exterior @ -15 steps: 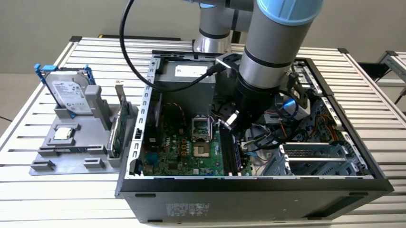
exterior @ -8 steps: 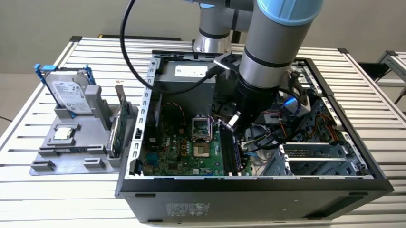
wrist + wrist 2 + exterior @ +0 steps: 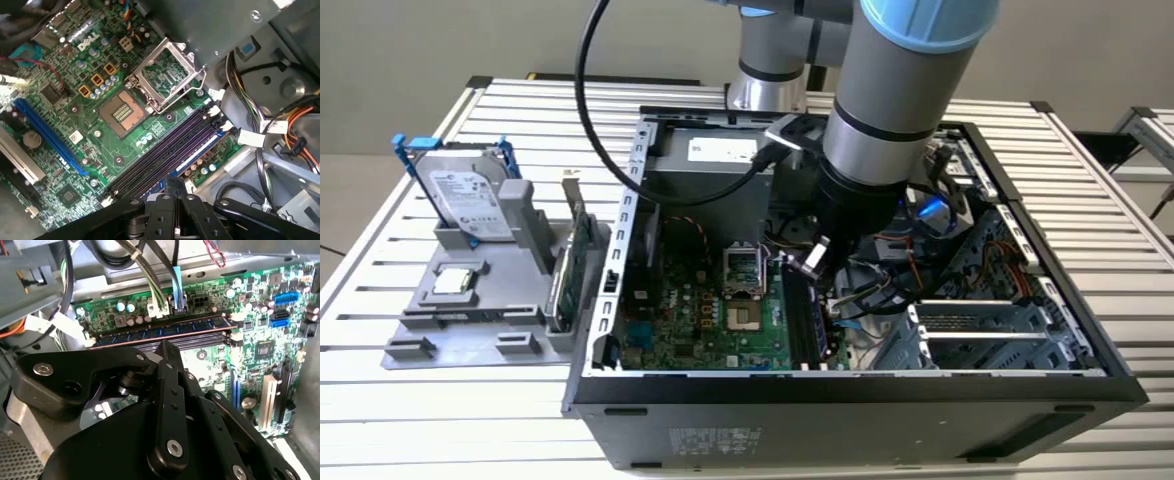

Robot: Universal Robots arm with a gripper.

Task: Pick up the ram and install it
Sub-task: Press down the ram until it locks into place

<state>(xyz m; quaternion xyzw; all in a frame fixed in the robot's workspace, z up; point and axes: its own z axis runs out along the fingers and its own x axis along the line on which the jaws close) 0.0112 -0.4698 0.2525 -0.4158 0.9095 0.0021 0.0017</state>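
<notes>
Inside open computer case (image 3: 854, 385): long blue-green ram (image 3: 162, 331), slotted edge-on.

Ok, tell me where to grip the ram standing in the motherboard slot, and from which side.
Pinch the ram across its two flat faces, near the middle of its free long edge, coming from straight above the motherboard. It stands on edge in its slot, with empty slots on one side and cable connectors on the other, so probably only that edge is reachable.
</notes>
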